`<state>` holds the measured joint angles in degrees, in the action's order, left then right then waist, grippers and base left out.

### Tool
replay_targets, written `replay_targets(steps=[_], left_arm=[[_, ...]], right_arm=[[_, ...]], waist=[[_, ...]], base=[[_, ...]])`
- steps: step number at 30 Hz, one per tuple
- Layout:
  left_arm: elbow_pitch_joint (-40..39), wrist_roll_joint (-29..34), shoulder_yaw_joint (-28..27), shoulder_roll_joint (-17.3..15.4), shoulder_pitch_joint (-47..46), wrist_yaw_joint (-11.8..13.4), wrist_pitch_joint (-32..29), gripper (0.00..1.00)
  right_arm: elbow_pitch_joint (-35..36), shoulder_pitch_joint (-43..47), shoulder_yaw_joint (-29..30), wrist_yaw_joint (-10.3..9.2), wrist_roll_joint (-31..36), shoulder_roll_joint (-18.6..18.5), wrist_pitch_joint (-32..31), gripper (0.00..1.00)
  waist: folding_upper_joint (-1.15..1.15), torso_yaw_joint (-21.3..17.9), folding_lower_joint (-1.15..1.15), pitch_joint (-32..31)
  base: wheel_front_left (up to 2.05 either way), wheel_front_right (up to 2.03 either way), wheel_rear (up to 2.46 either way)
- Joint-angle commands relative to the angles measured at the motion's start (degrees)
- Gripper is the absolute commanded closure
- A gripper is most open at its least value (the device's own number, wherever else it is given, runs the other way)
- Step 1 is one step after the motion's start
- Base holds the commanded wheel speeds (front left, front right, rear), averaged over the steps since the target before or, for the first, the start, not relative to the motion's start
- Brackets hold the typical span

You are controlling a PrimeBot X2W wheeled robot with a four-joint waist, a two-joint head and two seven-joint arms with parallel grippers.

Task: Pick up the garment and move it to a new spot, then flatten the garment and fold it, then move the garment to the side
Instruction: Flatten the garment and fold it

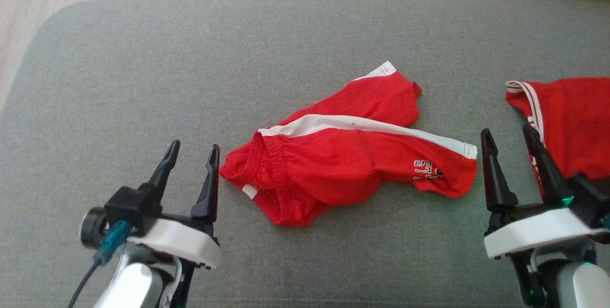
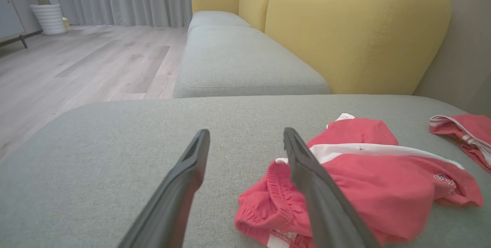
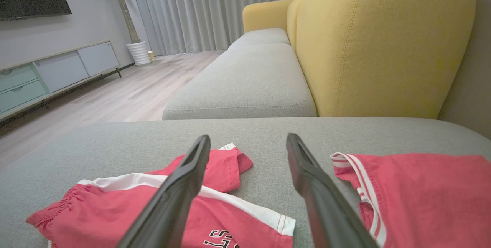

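The garment (image 1: pixel 352 165), red shorts with a white side stripe and a printed logo, lies crumpled in the middle of the grey seat cushion (image 1: pixel 143 60). My left gripper (image 1: pixel 195 148) hovers open just left of its elastic waistband, holding nothing. In the left wrist view the left gripper (image 2: pixel 246 133) has its right finger crossing in front of the garment (image 2: pixel 364 186). My right gripper (image 1: pixel 506 131) stands open and empty just right of the leg hem. From the right wrist the garment (image 3: pixel 96 217) sits below and left of the right gripper (image 3: pixel 248 138).
A second red garment (image 1: pixel 572 122) with white-striped trim lies at the cushion's right edge, partly behind my right gripper's fingers. Yellow backrests (image 2: pixel 345 29) rise along the right. Another grey cushion (image 3: pixel 245 83) lies beyond, with wooden floor (image 2: pixel 76 71) off to the left.
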<state>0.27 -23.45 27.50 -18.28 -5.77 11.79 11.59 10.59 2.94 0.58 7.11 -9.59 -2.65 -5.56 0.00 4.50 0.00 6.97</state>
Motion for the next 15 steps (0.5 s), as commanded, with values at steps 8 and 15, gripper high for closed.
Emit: replay_targets(steps=[8, 15], left_arm=[[3.16, -4.96, 1.92, 3.29, -11.93, -6.23, -7.91, 0.00], [15.28, -10.45, 3.15, 6.60, -18.41, -9.61, -16.67, 0.00]], right_arm=[[1.41, -3.21, -1.40, 0.37, -0.57, -0.22, 0.00, 0.00], [0.71, -3.95, -2.01, 0.37, -0.94, -0.22, 0.00, 0.00]], waist=[[0.00, -0.47, 0.00, 2.47], [0.00, -1.67, 0.00, 3.65]], base=[[0.00, 0.00, 0.00], [0.00, 0.00, 0.00]])
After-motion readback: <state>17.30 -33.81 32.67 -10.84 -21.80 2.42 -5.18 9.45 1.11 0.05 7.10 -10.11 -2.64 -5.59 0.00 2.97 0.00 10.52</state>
